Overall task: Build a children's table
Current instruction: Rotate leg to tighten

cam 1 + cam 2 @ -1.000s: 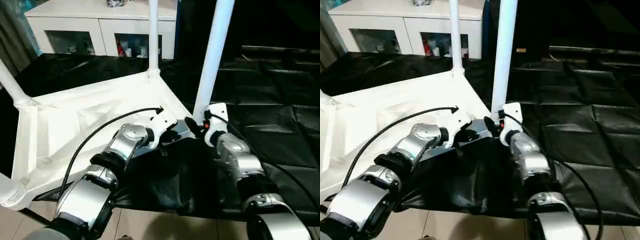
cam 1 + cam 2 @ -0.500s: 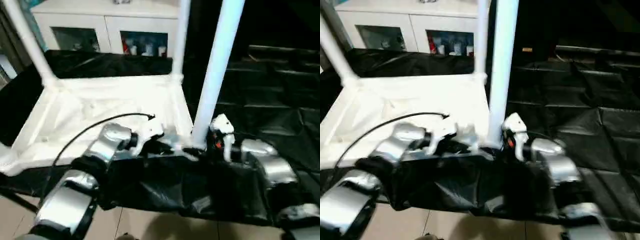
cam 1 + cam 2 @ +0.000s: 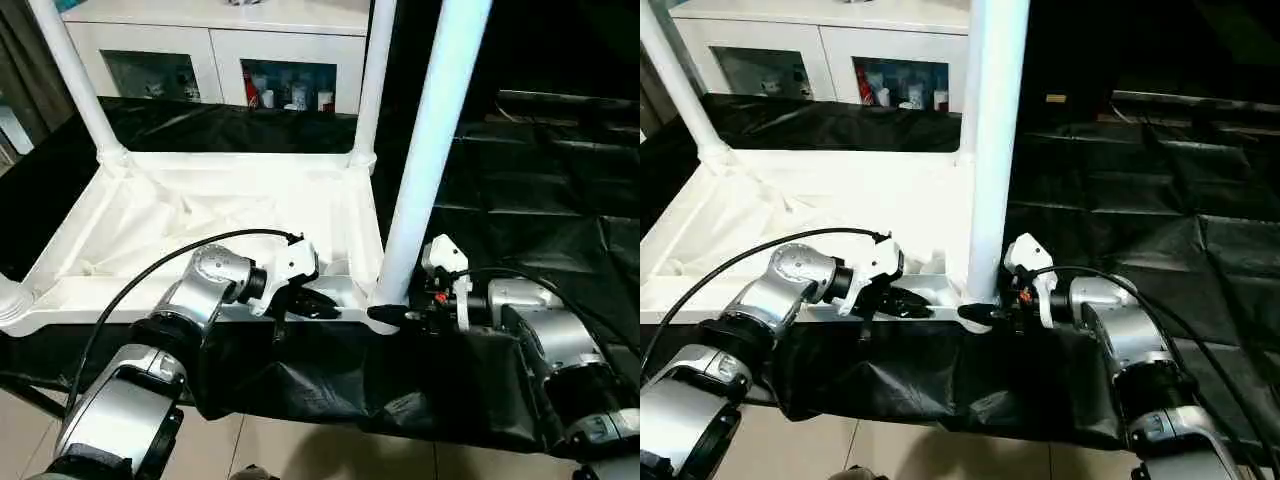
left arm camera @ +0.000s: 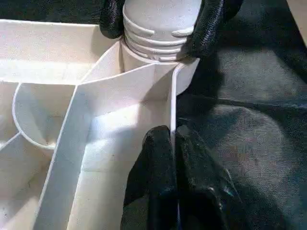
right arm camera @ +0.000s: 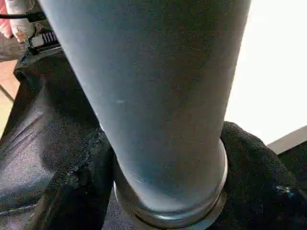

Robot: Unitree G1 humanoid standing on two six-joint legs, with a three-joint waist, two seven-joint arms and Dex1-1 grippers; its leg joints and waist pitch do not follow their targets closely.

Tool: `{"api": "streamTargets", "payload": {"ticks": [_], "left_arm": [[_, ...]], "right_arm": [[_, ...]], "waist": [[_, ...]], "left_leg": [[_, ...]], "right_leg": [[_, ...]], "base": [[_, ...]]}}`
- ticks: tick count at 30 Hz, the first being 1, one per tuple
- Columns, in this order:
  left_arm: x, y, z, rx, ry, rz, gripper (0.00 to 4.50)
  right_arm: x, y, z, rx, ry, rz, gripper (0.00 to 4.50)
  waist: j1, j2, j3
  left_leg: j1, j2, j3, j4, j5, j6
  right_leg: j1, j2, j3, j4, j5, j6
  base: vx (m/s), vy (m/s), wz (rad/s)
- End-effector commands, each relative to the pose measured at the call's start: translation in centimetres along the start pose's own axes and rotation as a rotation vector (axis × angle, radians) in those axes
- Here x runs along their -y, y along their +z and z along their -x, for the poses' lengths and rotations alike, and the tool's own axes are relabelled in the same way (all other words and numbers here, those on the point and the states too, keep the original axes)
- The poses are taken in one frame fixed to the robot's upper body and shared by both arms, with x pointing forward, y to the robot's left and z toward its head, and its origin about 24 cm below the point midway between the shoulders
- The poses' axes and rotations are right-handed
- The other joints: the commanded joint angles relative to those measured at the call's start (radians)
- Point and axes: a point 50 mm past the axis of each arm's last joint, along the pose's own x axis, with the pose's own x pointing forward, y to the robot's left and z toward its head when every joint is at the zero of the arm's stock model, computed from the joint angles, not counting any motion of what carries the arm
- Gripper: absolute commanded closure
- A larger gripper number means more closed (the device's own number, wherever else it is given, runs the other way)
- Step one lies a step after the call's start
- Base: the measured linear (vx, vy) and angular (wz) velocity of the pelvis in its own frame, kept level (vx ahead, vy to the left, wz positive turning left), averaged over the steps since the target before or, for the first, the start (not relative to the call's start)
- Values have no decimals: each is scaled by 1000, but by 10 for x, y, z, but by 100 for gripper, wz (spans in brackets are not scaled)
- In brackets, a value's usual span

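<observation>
Lying upside down on the black-draped work table [image 3: 540, 170], the small white plastic children's table [image 3: 180, 215] points its tubular legs upward. The left gripper [image 4: 173, 158] is pinched tight on its thin rim wall. The right gripper [image 3: 392, 315] straddles the near-corner leg [image 3: 425, 170] at its base, fingers [image 4: 207, 26] pressing either side.

the upright legs [image 3: 432, 150] of the children's table [image 3: 200, 215] run out past the top edge, so their far ends cannot be seen. the near-left corner socket [image 3: 8, 300] is cut by the picture's side. items behind the cabinet's [image 3: 230, 40] glass doors are too small to identify.
</observation>
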Motion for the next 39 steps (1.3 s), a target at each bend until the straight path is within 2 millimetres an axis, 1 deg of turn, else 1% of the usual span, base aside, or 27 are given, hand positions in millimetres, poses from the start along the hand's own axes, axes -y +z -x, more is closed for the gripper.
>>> {"api": "streamTargets", "payload": {"ticks": [1, 2, 3, 4, 5, 6, 8, 9, 11, 12, 15, 17, 18, 19, 20, 22, 25, 26, 27, 28, 29, 30, 32, 33, 34, 35, 39], "left_arm": [[-4, 5, -8, 58, 90, 24, 450], [-6, 5, -9, 52, 116, 27, 450], [-10, 4, -11, 36, 182, 44, 450], [-15, 5, -14, 32, 256, 70, 450], [-15, 5, -14, 32, 256, 70, 450], [-20, 6, -17, 34, 321, 95, 450], [-24, 10, -21, 37, 377, 117, 450], [-25, 12, -24, 37, 402, 125, 450], [-26, 15, -28, 33, 431, 129, 450], [-27, 19, -33, 36, 456, 132, 450], [-27, 26, -45, 50, 482, 141, 450], [-27, 28, -48, 52, 482, 138, 450], [-26, 29, -50, 51, 474, 127, 450], [-26, 29, -50, 51, 474, 127, 450], [-26, 29, -49, 55, 455, 118, 450], [-24, 28, -46, 59, 421, 101, 450], [-22, 26, -43, 70, 372, 81, 450], [-19, 23, -40, 77, 323, 61, 450], [-16, 21, -38, 76, 274, 45, 450], [-13, 18, -35, 70, 230, 25, 450], [-13, 18, -35, 70, 230, 25, 450], [-11, 16, -31, 67, 194, 10, 450], [-8, 14, -27, 70, 151, -1, 450], [-5, 12, -22, 73, 98, -9, 450], [-4, 11, -19, 72, 74, -12, 450], [-3, 10, -19, 70, 70, -14, 450], [1, 4, -9, 38, 10, -31, 450]], "right_arm": [[-2, -4, -9, 26, -41, -29, 169], [-1, -6, -11, 27, -79, -36, 172], [6, -9, -15, 27, -189, -57, 173], [13, -13, -19, 47, -319, -117, 173], [13, -13, -19, 47, -319, -117, 174], [17, -17, -25, 67, -430, -183, 174], [18, -21, -31, 70, -518, -232, 175], [18, -23, -36, 66, -566, -256, 175], [17, -23, -42, 72, -617, -280, 176], [17, -22, -49, 84, -654, -307, 176], [12, -17, -68, 106, -686, -332, 176], [9, -15, -74, 99, -675, -305, 176], [7, -12, -79, 89, -661, -245, 176], [7, -12, -79, 89, -661, -245, 176], [6, -7, -79, 128, -618, -219, 141], [6, -2, -76, 165, -556, -200, 106], [6, 2, -71, 173, -488, -162, 95], [5, 4, -66, 155, -413, -102, 95], [4, 5, -60, 135, -346, -58, 70], [3, 7, -54, 129, -294, -31, 70], [3, 7, -54, 129, -294, -31, 70], [3, 8, -49, 126, -250, -11, 70], [2, 10, -41, 118, -198, 15, 70], [2, 11, -32, 98, -134, 44, 70], [1, 11, -28, 87, -108, 54, 70], [1, 11, -27, 85, -101, 55, 70], [-1, 9, -16, 48, -20, 72, 70]], "waist": [[-1, -18, -58], [-3, -19, -57], [-6, -21, -57], [-11, -19, -55], [-15, -15, -54], [-24, -18, -55], [-30, -14, -52], [-32, -16, -53], [-32, -15, -54], [-34, -10, -55], [-37, -7, -56], [-37, -7, -58], [-36, -7, -58], [-35, -7, -58], [-35, -10, -57], [-34, -10, -57], [-30, -11, -59], [-32, -10, -58], [-30, -12, -59], [-29, -13, -58], [-25, -12, -56], [-24, -11, -57], [-23, -12, -56], [-22, -11, -55], [-20, -12, -56], [-15, -9, -56], [-7, -10, -59]], "left_leg": [[11, 76, -31, -68, -167, 77], [12, 74, -33, -70, -180, 64], [13, 72, -34, -71, -190, 54], [14, 71, -34, -72, -196, 47], [17, 69, -35, -73, -207, 36], [15, 66, -39, -76, -225, 17], [23, 65, -37, -75, -247, 14], [20, 64, -38, -76, -248, 19], [18, 67, -39, -77, -232, 24], [17, 66, -38, -76, -228, 26], [17, 66, -37, -77, -225, 23], [17, 65, -36, -76, -223, 27], [16, 64, -36, -75, -223, 32], [16, 64, -36, -75, -222, 34], [16, 64, -35, -75, -223, 41], [14, 64, -35, -74, -217, 51], [12, 65, -35, -72, -199, 71], [9, 65, -35, -72, -191, 77], [9, 65, -33, -69, -184, 86], [6, 65, -33, -69, -182, 93], [6, 66, -31, -69, -185, 100], [7, 68, -31, -68, -186, 101], [11, 72, -32, -70, -196, 92], [12, 73, -31, -71, -201, 89], [12, 74, -33, -71, -202, 86], [12, 76, -32, -71, -207, 88], [13, 78, -32, -71, -197, 82]], "right_leg": [[47, -90, 65, -73, -265, -196], [48, -92, 64, -78, -292, -190], [49, -92, 63, -81, -318, -183], [44, -91, 64, -83, -333, -179], [42, -90, 64, -85, -351, -176], [49, -91, 61, -91, -395, -160], [41, -89, 63, -98, -413, -155], [45, -90, 63, -100, -420, -150], [46, -90, 65, -96, -390, -150], [45, -89, 65, -94, -366, -158], [45, -88, 66, -89, -314, -176], [48, -88, 65, -87, -292, -181], [49, -89, 65, -87, -289, -181], [49, -89, 65, -87, -288, -181], [50, -90, 66, -88, -287, -182], [52, -89, 66, -87, -282, -182], [56, -89, 65, -82, -255, -190], [58, -89, 65, -80, -240, -195], [59, -87, 63, -79, -227, -199], [61, -87, 63, -78, -224, -200], [60, -87, 62, -80, -243, -195], [59, -88, 62, -81, -260, -191], [56, -87, 62, -82, -287, -191], [52, -86, 63, -82, -294, -193], [56, -87, 63, -81, -295, -194], [53, -88, 64, -80, -292, -195], [51, -88, 65, -74, -253, -205]], "base": [[0, 0, 0], [0, 0, 0], [0, 0, 0], [0, 0, 0], [0, 0, 0], [0, 0, 0], [0, 0, 0], [0, 0, 0], [0, 0, 0], [0, 0, 0], [0, 0, 0], [0, 0, 0], [0, 0, 0], [0, 0, 0], [0, 0, 0], [0, 0, 0], [0, 0, 0], [0, 0, 0], [0, 0, 0], [0, 0, 0], [0, 0, 0], [0, 0, 0], [0, 0, 0], [0, 0, 0], [0, 0, 0], [0, 0, 0], [0, 0, 0]]}}
